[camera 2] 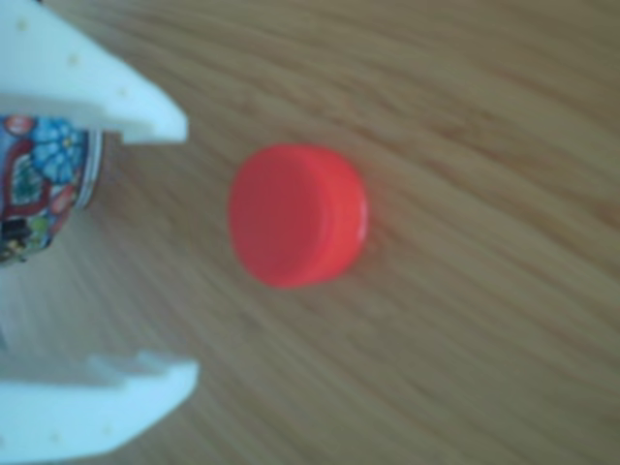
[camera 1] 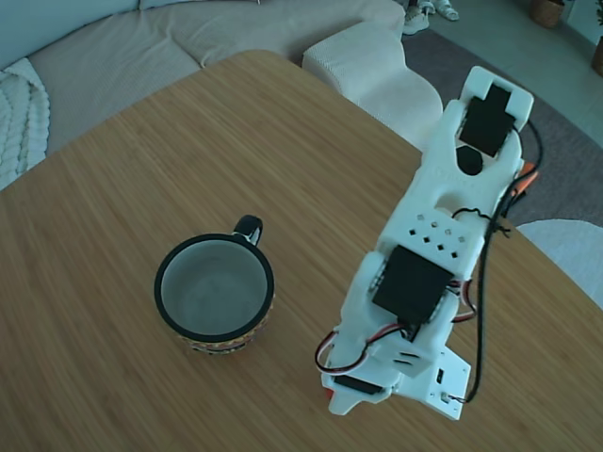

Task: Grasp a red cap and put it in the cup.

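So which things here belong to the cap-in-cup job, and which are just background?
Part of the job:
- red cap, lying on the table, just ahead of the open gripper
- cup, upright, nothing visible inside

Just lying about:
- sofa beyond the table
- white cushioned piece at the table's far edge
- grey rug

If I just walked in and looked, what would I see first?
Probably the bright red cap, lying flat on the wooden table just ahead of the open white gripper in the other view. Next, in the fixed view, the big white robot arm leaning over the table's right side, with the black-rimmed cup standing empty to its left.
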{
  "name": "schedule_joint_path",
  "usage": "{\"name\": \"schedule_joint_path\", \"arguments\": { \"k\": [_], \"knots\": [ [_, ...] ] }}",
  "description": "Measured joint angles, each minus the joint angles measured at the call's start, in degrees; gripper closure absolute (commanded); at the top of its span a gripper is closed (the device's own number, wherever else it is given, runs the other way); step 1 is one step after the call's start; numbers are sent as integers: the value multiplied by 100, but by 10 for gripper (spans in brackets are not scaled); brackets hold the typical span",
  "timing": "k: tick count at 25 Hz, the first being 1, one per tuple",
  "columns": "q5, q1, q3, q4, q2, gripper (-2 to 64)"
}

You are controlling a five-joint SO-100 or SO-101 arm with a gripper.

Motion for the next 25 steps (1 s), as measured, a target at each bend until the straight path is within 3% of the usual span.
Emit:
{"name": "schedule_joint_path", "arguments": {
  "k": [6, 25],
  "knots": [
    [0, -26, -79, -44, -448, 359],
    [0, 193, -105, -167, -483, 359]
  ]
}}
